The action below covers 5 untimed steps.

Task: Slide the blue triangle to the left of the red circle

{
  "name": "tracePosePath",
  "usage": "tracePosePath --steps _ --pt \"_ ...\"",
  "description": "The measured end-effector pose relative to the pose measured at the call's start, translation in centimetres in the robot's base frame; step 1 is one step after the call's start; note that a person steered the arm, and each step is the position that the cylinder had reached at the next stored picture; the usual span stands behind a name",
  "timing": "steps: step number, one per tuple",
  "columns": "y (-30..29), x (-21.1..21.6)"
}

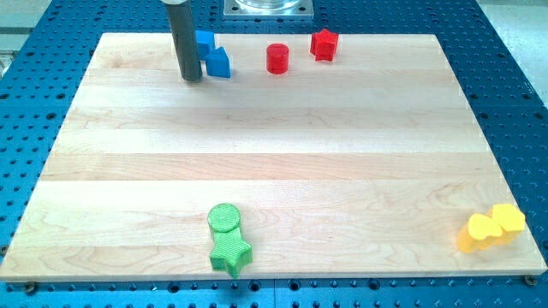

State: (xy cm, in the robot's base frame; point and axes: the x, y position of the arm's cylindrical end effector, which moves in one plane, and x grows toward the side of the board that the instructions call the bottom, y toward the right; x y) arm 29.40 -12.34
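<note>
The blue triangle lies near the view's top, left of centre, on the wooden board. A second blue block sits just above and left of it, partly hidden by the rod. The red circle stands to the right of the blue triangle with a gap between them. My tip rests on the board just left of the blue triangle, close to or touching its left side.
A red star-like block lies up and right of the red circle. A green circle and a green star touch near the view's bottom. Two yellow blocks sit at the bottom right corner.
</note>
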Motion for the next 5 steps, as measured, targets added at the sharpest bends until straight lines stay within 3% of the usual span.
tracePosePath --steps 1,2,3,4,5 --pt "5.5 0.0" --pt "6.6 7.1" --pt "15.1 15.1" --pt "17.2 24.6" --pt "14.1 32.4"
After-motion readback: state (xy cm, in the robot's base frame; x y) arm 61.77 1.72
